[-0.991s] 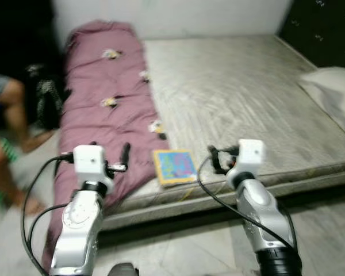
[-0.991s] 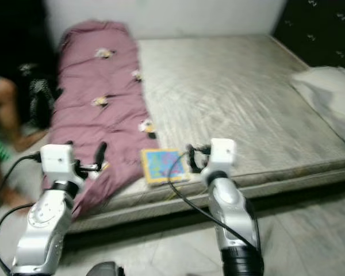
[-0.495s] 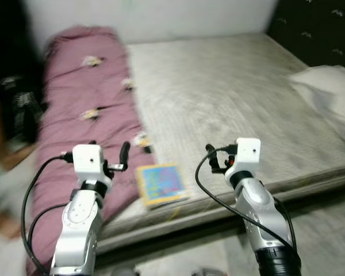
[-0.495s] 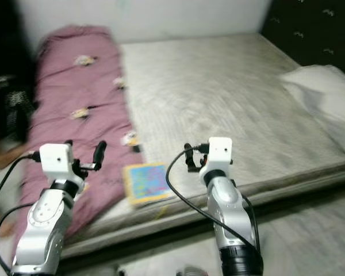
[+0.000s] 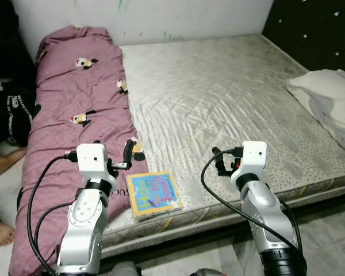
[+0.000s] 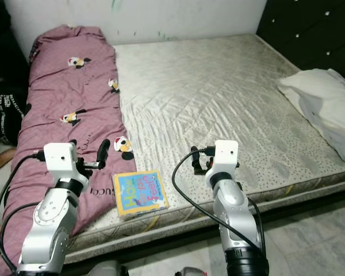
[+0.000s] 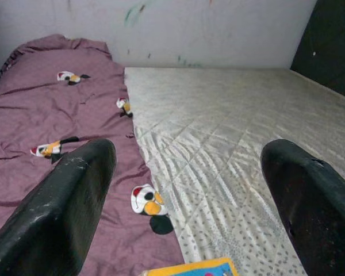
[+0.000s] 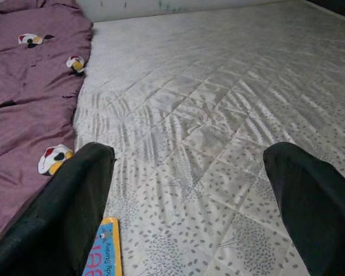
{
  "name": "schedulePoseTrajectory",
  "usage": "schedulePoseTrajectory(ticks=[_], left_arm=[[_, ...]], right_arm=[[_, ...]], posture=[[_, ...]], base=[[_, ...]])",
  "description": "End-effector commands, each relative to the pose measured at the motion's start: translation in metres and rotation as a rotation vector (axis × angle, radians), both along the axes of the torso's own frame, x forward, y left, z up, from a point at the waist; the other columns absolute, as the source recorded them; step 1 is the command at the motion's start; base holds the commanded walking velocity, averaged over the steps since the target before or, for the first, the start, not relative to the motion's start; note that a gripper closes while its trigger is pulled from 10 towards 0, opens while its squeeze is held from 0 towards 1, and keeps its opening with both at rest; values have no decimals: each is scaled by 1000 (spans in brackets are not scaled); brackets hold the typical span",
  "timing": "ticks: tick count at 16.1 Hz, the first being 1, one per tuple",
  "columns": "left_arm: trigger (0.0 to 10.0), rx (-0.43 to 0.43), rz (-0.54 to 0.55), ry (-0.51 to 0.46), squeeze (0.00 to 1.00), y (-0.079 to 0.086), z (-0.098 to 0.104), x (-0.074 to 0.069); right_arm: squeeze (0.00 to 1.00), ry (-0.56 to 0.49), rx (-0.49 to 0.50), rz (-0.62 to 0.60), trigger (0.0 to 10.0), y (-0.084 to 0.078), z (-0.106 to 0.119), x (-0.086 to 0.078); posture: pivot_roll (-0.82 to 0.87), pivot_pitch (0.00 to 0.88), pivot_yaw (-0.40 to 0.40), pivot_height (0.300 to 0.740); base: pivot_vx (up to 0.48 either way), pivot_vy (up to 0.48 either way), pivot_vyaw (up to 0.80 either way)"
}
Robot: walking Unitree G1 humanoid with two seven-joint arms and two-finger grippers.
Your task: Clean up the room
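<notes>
The left gripper [image 5: 116,160] is held up over the near edge of the bed, its two black fingers [image 7: 63,213] spread wide with nothing between them. The right gripper [image 5: 219,162] hangs at a similar height further along the same edge, also wide apart and empty.

The thing most likely in hand for tidying is the colourful children's book [image 5: 154,194], lying flat on the grey quilted mattress [image 5: 218,98] right at its near edge, just beside the purple blanket [image 5: 75,109] that runs along the bed's left side. The book sits between the two grippers, below and a little to the right of the left one, and below and well to the left of the right one. The left arm looks the nearer of the two, though the difference is small from the head views and hard to call firmly. The book's long axis runs roughly from the near edge towards the wall, slightly skewed, so a grasp would probably come in across its shorter width.

A white pillow [image 5: 328,98] lies at the bed's right side. A person's bare feet [image 5: 0,164] show on the floor at far left.
</notes>
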State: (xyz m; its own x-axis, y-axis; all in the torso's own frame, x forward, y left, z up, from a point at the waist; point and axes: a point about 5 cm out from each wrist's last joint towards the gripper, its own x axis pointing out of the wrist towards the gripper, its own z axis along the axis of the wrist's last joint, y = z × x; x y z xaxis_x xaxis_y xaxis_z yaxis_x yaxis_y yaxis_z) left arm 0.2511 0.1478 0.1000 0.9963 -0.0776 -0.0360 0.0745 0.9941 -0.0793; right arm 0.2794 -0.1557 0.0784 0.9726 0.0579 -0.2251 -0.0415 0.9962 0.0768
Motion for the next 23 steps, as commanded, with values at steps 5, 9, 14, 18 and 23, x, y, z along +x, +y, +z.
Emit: schedulePoseTrajectory(ticks=[5, 9, 14, 18, 23], left_arm=[[10000, 8, 23, -12, 0, 3, 9, 5], [10000, 30, 45, -16, 0, 9, 10, 5], [10000, 45, 37, -36, 0, 9, 5, 2], [10000, 36, -3, -47, 0, 3, 7, 3], [10000, 22, 44, -13, 0, 10, 2, 0]], right_arm=[[0, -12, -12, -9, 10000, -4, 5, 5], [0, -11, -13, -8, 10000, -3, 4, 6], [0, 6, -4, -25, 10000, -5, -1, 2], [0, -1, -6, -20, 10000, -3, 1, 3], [0, -37, 4, -27, 10000, -4, 6, 4]], posture=[[28, 13, -35, 740], [27, 14, -34, 740], [13, 0, -28, 740], [11, 14, -25, 740], [15, 13, -30, 740]], base=[[0, 384, 0], [0, 480, 0], [0, 96, 0], [0, 0, 0], [0, 0, 0]])
